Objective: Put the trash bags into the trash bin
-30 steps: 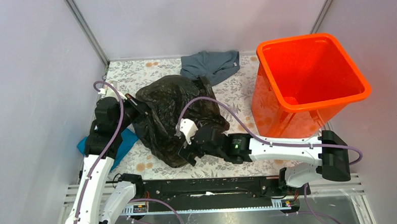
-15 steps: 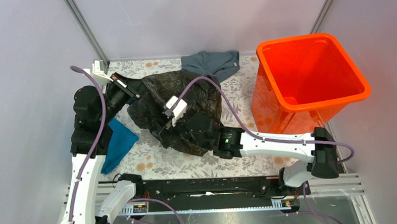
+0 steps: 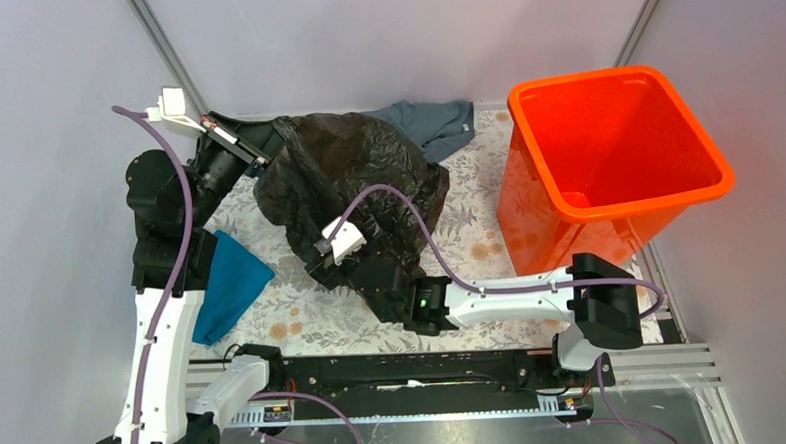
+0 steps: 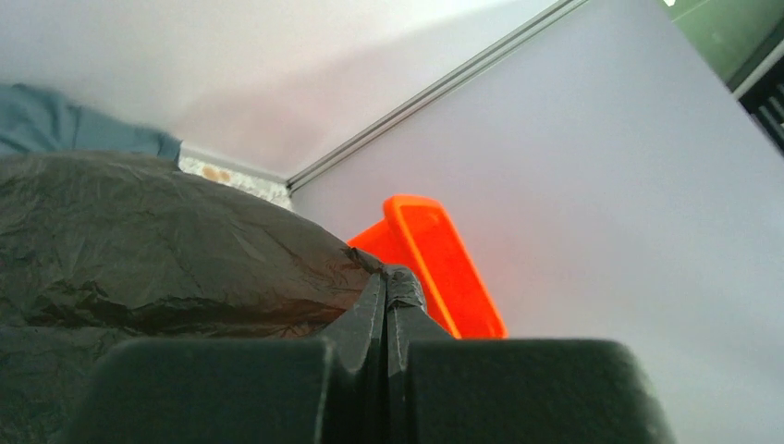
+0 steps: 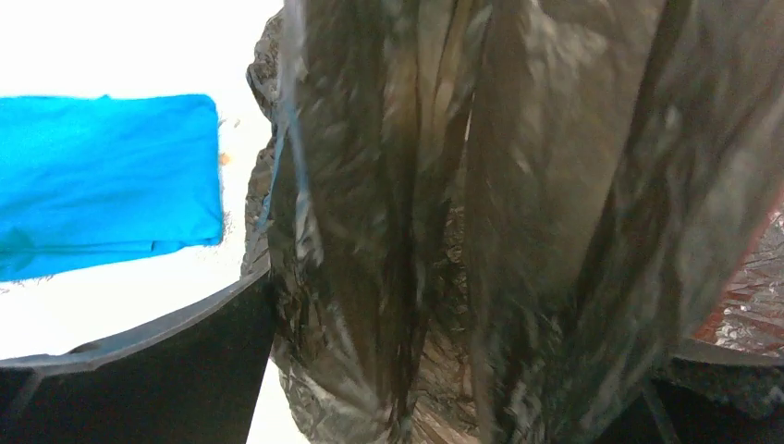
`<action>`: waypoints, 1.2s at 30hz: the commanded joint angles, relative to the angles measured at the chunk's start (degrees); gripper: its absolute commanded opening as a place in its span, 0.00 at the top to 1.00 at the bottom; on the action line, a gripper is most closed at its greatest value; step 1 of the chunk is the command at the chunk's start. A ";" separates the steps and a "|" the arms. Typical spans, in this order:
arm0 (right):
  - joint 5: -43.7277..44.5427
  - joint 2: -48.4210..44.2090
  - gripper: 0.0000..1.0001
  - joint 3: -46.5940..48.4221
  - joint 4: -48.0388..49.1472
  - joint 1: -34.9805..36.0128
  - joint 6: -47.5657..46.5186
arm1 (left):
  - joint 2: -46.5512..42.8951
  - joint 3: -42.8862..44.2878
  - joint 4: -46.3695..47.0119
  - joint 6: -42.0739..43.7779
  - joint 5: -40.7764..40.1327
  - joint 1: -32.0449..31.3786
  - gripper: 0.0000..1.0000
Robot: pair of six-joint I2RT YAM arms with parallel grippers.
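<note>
— On table point(image 3: 480, 243), bag point(image 3: 352, 179) status?
— L claw point(image 4: 385, 305) pinched shut on its edge, R claw point(image 3: 318, 269) wide open astride it; bin point(image 3: 616, 142) at right, apart. Risk: thin plastic tears/slips in lift.

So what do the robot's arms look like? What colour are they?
The left arm and the right arm are white tubes with chunky black joints. A purple cable loops along each one. A small white box sits near each wrist, and the right arm has a tiny green light. The fingers are black and blocky.
</note>
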 commanded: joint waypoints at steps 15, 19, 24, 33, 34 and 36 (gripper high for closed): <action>11.58 2.03 1.00 -1.68 33.59 3.44 -17.25 | -1.07 5.94 3.19 -1.20 -3.03 0.19 1.00; 7.96 -4.86 1.00 -2.53 22.60 2.58 -6.85 | -1.89 7.78 -2.10 4.75 -5.19 0.19 1.00; -3.17 -14.83 1.00 0.22 0.10 -5.75 14.62 | -5.43 6.46 -10.54 13.59 -11.51 0.20 1.00; -9.10 -13.62 1.00 11.15 -8.19 -12.60 19.33 | -12.83 -15.25 1.53 2.55 5.70 0.19 1.00; -8.78 -13.36 1.00 12.08 -8.18 -13.15 19.57 | -13.33 -16.54 1.68 2.07 6.91 0.19 1.00; -9.86 -13.60 1.00 12.61 -7.88 -14.89 20.60 | -15.18 -18.83 0.84 2.63 7.81 0.19 1.00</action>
